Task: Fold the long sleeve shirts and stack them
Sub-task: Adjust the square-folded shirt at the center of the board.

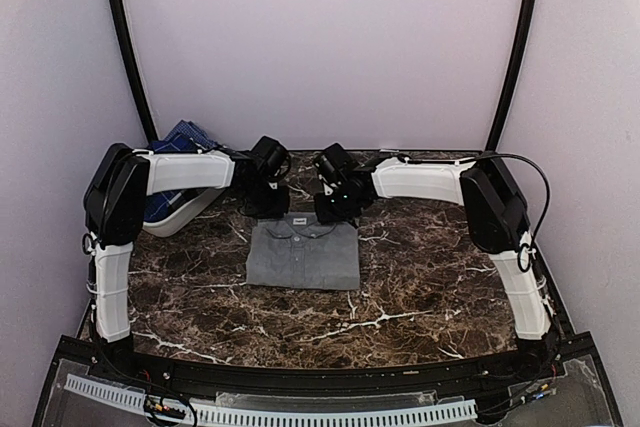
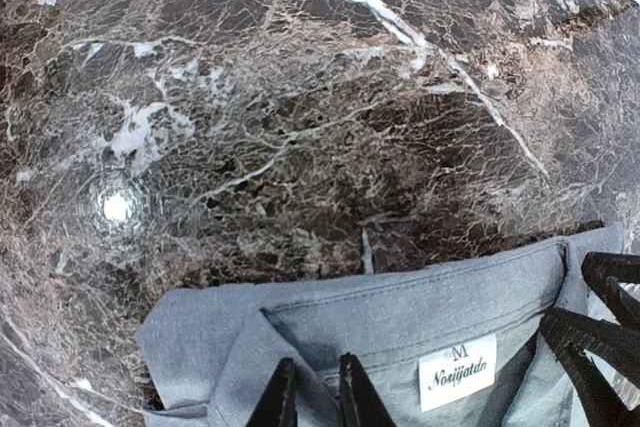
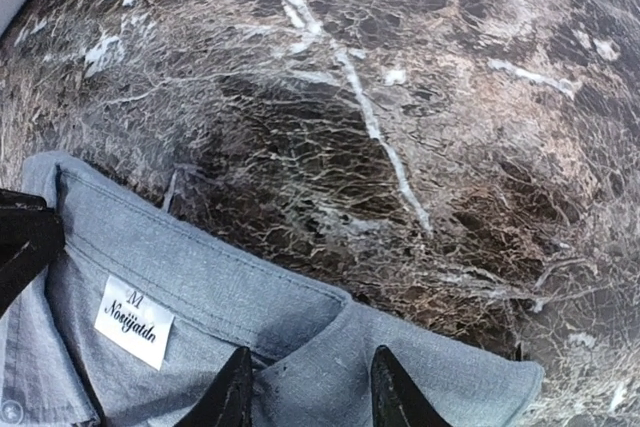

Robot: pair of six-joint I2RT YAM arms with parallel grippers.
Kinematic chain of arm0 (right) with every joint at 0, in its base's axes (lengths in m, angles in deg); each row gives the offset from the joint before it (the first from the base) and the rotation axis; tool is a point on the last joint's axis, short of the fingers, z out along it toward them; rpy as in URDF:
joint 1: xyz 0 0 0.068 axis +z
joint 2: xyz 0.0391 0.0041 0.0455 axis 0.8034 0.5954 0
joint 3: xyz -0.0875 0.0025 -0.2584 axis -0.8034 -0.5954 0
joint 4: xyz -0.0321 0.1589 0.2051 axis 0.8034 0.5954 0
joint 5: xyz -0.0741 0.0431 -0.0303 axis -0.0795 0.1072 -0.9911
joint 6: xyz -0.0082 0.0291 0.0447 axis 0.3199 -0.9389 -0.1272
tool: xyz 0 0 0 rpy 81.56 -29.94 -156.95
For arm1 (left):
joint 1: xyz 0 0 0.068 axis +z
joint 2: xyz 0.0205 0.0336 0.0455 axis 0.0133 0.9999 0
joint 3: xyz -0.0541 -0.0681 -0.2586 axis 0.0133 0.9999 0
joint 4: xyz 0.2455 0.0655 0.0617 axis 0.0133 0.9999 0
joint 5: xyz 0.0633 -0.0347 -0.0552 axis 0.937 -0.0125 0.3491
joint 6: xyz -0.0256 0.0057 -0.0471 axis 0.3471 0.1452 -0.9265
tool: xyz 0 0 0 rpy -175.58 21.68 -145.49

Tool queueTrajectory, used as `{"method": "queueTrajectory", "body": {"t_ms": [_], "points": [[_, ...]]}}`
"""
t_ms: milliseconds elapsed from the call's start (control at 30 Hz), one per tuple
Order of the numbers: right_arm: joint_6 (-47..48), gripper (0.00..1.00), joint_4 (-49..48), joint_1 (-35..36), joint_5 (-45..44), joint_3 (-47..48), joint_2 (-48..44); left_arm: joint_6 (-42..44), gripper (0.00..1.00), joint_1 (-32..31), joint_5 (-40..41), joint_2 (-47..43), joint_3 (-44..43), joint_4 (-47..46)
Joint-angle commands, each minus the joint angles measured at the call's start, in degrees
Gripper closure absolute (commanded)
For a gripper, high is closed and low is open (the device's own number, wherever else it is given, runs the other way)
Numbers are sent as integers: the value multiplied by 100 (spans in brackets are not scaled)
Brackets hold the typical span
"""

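Note:
The plain grey shirt (image 1: 303, 252) lies folded flat in the middle of the marble table, collar toward the back. The dark blue plaid shirt (image 1: 186, 135) lies in the white basket at the back left. My left gripper (image 1: 266, 199) is at the shirt's left collar. In the left wrist view the grey shirt (image 2: 400, 317) shows its size label, and my left gripper (image 2: 318, 387) has its jaws close together with a fold of collar cloth between them. My right gripper (image 3: 312, 387) stands open over the grey shirt's (image 3: 200, 277) right collar and shoulder; it shows in the top view (image 1: 338, 209).
The white oval basket (image 1: 188, 211) stands at the back left, partly under the left arm. Dark marble table (image 1: 420, 287) surrounds the shirt. Black frame poles (image 1: 125, 37) rise at both back corners before pale walls.

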Motion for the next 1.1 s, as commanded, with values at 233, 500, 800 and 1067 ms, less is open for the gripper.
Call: {"method": "queueTrajectory", "body": {"t_ms": [233,500,800,1067], "points": [[7,100,83,100,-163,205,-136,113,100,-132,97,-67,-463,422],[-41,100,43,100,-444,-13,-492,77,100,-167,175,-299,-543,367],[-95,73,-154,23,152,-147,-483,2,86,-152,417,-255,-424,439],[-80,57,-124,14,147,-24,-218,110,52,-44,335,117,-385,499]]}}
